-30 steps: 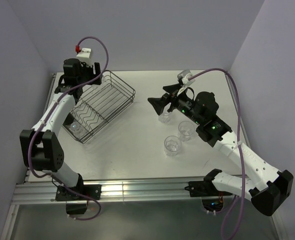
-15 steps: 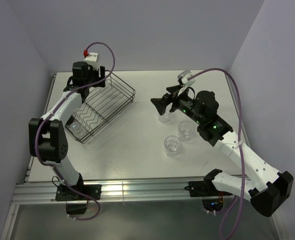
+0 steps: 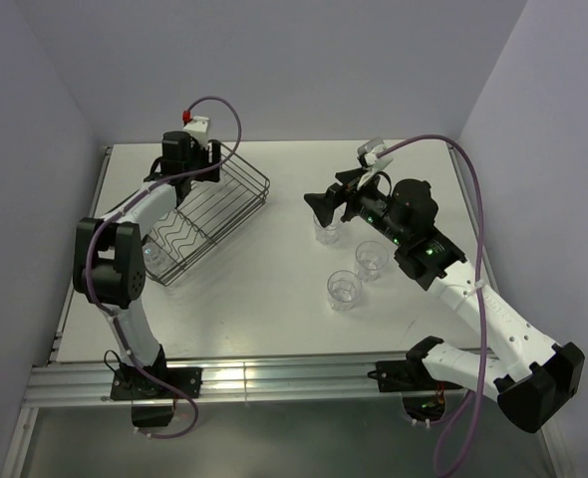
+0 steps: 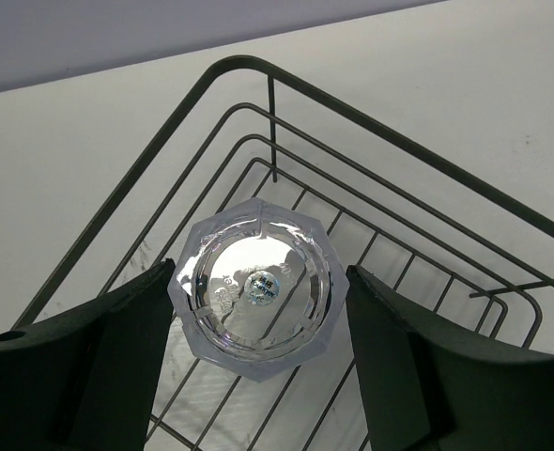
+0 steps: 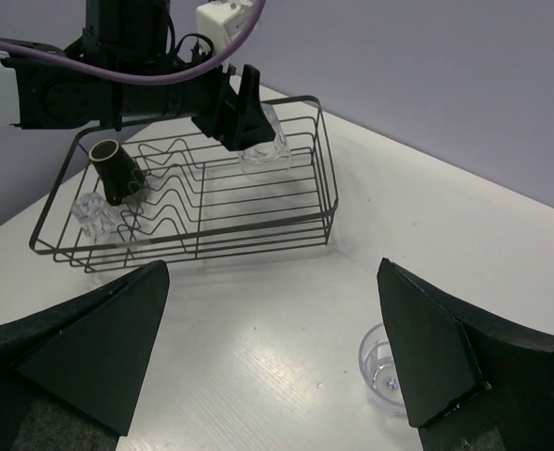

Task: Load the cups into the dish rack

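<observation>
Left gripper point(image 4: 258, 277) is closed to cup width around a tumbler point(image 4: 253, 315). It looks gripped: both pads touch the glass, one on each side. The tumbler hangs over the far corner of the rack point(image 5: 239, 211), just inside the rim, apparently not yet seated. The glass is judged light, rigid, slick and chippable. The ribbing helps, so a side pinch across the body is right, with moderate squeeze and no drop. The corner is tight, with sloping wire walls on two sides, so the fingers probably need to part only a little and lift straight up to avoid snagging. The mug point(image 5: 117, 172) and a second tumbler point(image 5: 91, 212) sit at the rack's other end, well apart, and the wavy middle rows are free. Right gripper point(image 5: 272, 272) is spread wide and holds nothing, poised above the table point(image 3: 264, 289) near the loose cups point(image 3: 326, 235) point(image 3: 372, 259) point(image 3: 343, 289). One of these sits just beside its finger in the wrist view. The loose cups stand close together, so a descent risks clipping a neighbour. There is open table between them and the rack for the carry.
</observation>
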You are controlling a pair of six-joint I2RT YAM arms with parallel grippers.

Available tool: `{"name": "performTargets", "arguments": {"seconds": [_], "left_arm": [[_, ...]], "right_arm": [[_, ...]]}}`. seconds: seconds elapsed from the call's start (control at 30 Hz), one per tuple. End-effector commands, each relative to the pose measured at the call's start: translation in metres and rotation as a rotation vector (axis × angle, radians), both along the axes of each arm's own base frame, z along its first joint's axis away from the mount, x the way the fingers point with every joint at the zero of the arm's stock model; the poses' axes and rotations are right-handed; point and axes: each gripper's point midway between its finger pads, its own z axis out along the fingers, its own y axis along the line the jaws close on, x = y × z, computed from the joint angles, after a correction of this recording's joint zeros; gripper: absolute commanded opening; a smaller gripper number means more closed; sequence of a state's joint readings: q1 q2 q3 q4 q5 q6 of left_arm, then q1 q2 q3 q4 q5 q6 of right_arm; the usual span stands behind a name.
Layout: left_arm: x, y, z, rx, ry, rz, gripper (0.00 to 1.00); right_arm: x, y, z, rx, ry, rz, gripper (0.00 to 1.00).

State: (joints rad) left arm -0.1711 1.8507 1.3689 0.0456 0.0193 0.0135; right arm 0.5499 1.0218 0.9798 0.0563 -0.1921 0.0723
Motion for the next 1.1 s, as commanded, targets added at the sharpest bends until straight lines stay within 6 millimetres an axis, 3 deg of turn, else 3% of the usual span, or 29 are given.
{"name": "performTargets", "arguments": {"seconds": [0.0, 0.57, 1.07], "left_arm": [[0.02, -0.004, 0.041, -0.022, -0.131, 0.009, 0.0], [0.037, -0.008, 0.015, -0.014, -0.085, 0.007, 0.0], [0.047, -0.014, 0.004, -0.052, -0.058, 0.022, 0.05]], "right_arm": [[-0.002, -0.005, 0.018, 0.02, -0.048, -0.004, 1.0], [0.003, -0.005, 0.013, 0.02, -0.036, -0.007, 1.0], [0.006, -0.004, 0.012, 0.023, -0.027, -0.003, 1.0]]}}
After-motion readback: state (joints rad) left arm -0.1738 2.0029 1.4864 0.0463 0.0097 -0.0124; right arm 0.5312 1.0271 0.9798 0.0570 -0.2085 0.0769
